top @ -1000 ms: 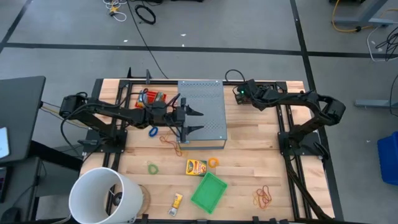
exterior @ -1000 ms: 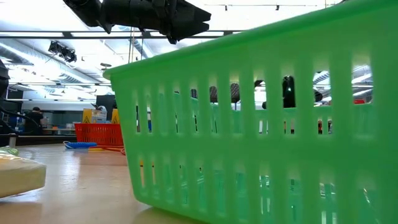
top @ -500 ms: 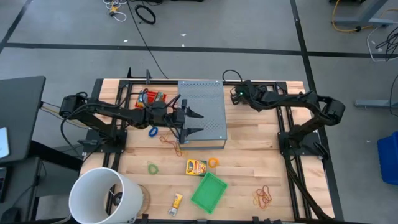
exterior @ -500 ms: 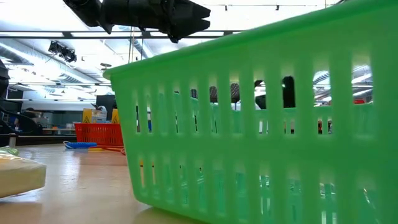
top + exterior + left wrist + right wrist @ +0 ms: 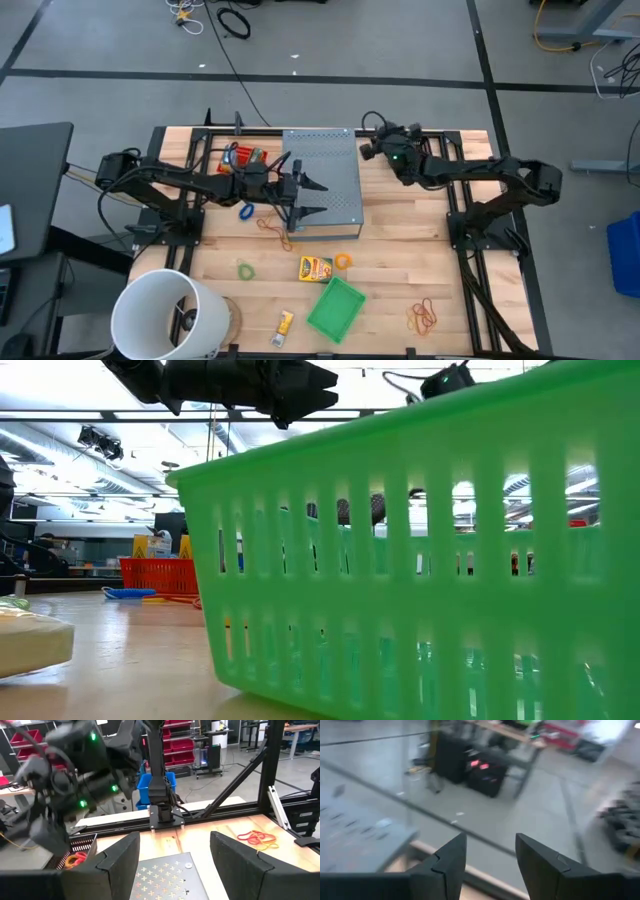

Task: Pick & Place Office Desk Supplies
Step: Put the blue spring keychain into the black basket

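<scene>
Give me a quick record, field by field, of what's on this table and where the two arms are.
left gripper: jaws open, empty, over the grey perforated box
right gripper: jaws open, empty, at the box's far right corner
green basket: near edge, looks empty
yellow-orange packet: between box and basket
rubber bands: red-orange pile, near right
white bucket: near left corner

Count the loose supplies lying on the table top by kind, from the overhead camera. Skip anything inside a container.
Printed packets: 2 (larger packet, smaller packet)
Single rubber bands: 3 (blue band, green band, orange band)
Rubber-band tangles: 2 (left tangle, right tangle)
Total: 7
</scene>
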Motion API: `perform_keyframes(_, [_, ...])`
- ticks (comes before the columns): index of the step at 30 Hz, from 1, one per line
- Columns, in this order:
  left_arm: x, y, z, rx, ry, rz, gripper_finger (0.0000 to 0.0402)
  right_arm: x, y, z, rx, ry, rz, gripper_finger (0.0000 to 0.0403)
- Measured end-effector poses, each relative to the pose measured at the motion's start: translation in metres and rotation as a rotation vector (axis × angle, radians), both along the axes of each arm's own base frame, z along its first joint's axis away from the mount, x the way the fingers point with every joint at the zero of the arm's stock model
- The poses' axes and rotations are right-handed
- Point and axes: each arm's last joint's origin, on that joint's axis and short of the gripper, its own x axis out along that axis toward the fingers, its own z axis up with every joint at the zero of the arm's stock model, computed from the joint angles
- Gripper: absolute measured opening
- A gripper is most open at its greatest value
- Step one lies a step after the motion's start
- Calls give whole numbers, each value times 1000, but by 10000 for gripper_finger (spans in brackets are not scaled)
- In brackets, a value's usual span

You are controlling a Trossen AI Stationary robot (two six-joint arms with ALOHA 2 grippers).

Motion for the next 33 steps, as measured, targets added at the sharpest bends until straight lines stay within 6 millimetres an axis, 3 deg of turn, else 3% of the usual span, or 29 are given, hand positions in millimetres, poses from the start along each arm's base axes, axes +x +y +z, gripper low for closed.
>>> perform_keyframes(4, [0, 0, 0, 4, 0, -12, 245, -5, 9, 18, -32, -16, 55, 174])
perform_keyframes(9, [0, -1, -1, 4, 9, -19, 245, -4, 34, 38, -15, -74, 409, 174])
perform_keyframes(16, [0, -2, -2, 4, 16, -86, 245, -6, 87, 61, 6, -163, 893, 174])
perform_keyframes(26, [-3, -12, 6, -66, -51, -410, 226, -9, 169, 62, 57, -170, 1247, 174])
perform_keyframes(29, [-10, -12, 9, -111, -194, -421, 221, -13, 189, 63, 74, -191, 1312, 174])
perform_keyframes(33, [-43, -8, -8, -183, -480, -252, 218, -20, 212, 64, 71, -195, 1357, 174])
